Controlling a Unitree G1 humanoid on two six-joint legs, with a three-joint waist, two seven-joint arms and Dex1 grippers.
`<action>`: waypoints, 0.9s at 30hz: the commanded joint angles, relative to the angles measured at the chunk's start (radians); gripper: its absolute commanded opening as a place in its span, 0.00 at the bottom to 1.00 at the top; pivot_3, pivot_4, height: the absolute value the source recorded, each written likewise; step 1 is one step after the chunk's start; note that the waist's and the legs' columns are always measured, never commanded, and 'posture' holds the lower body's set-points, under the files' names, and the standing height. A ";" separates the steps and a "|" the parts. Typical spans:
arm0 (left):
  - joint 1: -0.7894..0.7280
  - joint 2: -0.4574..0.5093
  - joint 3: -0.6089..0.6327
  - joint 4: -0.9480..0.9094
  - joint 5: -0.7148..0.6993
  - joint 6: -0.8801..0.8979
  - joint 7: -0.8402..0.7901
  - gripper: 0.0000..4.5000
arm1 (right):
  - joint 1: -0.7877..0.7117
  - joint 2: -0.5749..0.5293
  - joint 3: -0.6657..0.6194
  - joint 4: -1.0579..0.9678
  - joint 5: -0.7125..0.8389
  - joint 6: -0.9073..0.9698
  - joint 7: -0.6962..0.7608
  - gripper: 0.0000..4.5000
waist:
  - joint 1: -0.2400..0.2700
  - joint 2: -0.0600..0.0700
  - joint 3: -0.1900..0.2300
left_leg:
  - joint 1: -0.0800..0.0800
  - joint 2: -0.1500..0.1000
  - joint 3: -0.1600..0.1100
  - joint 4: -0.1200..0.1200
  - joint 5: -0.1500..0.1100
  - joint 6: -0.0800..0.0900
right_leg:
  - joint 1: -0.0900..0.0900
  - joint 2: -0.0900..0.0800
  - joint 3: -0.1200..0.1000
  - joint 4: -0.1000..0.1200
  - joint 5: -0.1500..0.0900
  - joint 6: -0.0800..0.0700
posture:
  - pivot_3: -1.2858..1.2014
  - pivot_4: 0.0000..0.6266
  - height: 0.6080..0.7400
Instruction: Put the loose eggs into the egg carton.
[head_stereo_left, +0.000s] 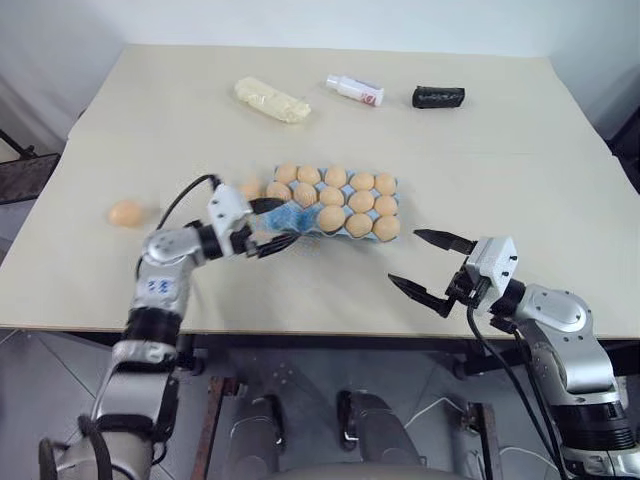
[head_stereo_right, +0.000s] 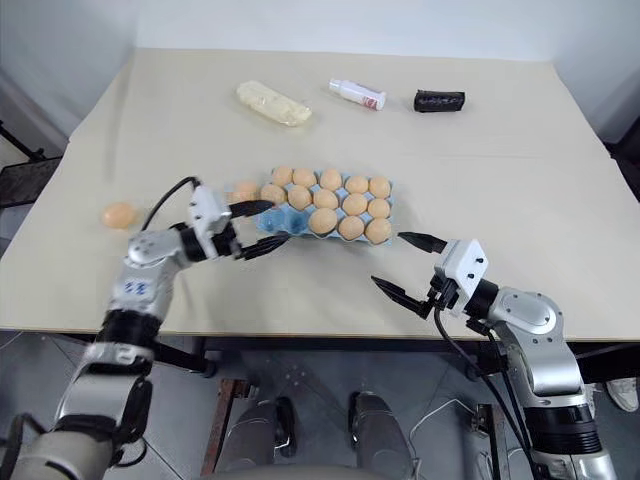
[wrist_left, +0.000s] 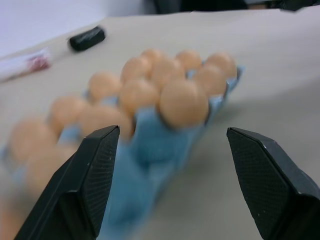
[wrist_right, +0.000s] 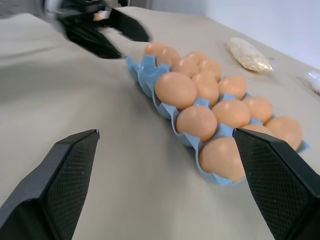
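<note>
The light blue egg carton (head_stereo_left: 292, 218) lies mid-table, most of its cups filled with tan eggs; the cups at its near left end show bare blue. One loose egg (head_stereo_left: 125, 213) rests far to the left on the table. Another loose egg (head_stereo_left: 250, 188) sits just off the carton's left end. At that near left end my left gripper (head_stereo_left: 272, 226) hovers open, pointing at the carton, with nothing between its fingers (wrist_left: 95, 170). To the right of the carton and nearer to me, my right gripper (head_stereo_left: 430, 266) stands wide open and empty, aimed at the carton's right end (wrist_right: 220, 177).
At the back of the table lie a pale-yellow lumpy block (head_stereo_left: 272, 100), a small white bottle (head_stereo_left: 355, 90) and a black object (head_stereo_left: 438, 97). The table's front edge (head_stereo_left: 330, 330) runs just below both grippers.
</note>
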 joint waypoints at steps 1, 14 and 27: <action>0.127 0.073 0.140 -0.128 -0.057 0.029 0.070 0.94 | -0.038 0.018 0.004 0.030 0.013 -0.026 0.019 1.00 | -0.003 0.000 0.000 | 0.000 0.002 0.000 0.000 0.000 0.000 | 0.000 -0.001 0.000 0.000 0.000 0.000 | 0.52 0.24 1.00; 0.362 0.064 0.303 -0.312 -0.088 0.129 0.301 1.00 | -0.113 0.073 0.033 0.125 -0.013 -0.058 0.022 1.00 | 0.007 0.000 0.000 | 0.000 -0.001 -0.001 -0.001 -0.002 -0.001 | 0.002 -0.009 0.006 -0.003 -0.003 -0.005 | 0.52 0.24 1.00; -0.179 -0.045 0.068 0.131 0.071 0.223 0.442 1.00 | -0.127 0.059 0.029 0.085 -0.016 -0.033 -0.001 1.00 | 0.009 -0.001 0.000 | -0.001 -0.004 0.001 -0.001 -0.002 -0.001 | 0.001 -0.006 0.000 -0.003 0.003 0.004 | 0.52 0.24 1.00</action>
